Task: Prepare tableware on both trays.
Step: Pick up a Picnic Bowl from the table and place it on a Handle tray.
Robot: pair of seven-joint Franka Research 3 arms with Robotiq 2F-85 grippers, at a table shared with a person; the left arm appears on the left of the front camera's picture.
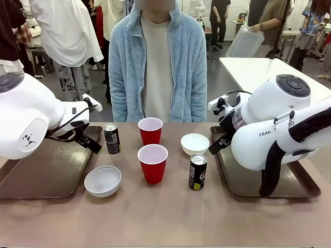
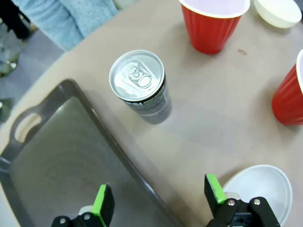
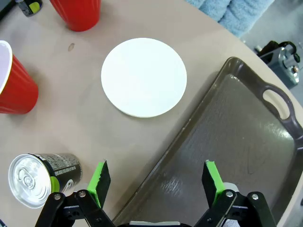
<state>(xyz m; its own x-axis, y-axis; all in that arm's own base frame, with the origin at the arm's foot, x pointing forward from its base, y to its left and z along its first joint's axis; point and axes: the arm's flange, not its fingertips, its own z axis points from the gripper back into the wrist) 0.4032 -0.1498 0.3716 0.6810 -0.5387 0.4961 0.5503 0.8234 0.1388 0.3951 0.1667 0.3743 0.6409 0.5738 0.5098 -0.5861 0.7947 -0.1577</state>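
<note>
Around the near red cup (image 1: pixel 153 163), mid-worktop (image 1: pixel 165 222): six pieces of tableware, none yet on a tray.
My left gripper (image 2: pixel 158 190) and right gripper (image 3: pixel 155 172) stand wide, holding nothing, each above a tray rim. Left of that cup: left can (image 1: pixel 111 138), left bowl (image 1: pixel 103 181), left tray (image 1: pixel 36 175). Right of it: right can (image 1: pixel 197 172), right bowl (image 1: pixel 195 143), right tray (image 1: pixel 243 181). Behind it: far red cup (image 1: pixel 150 130). I judge the cans stiff but slick, best pinched mid-body, and the cups thin and crushable.
</note>
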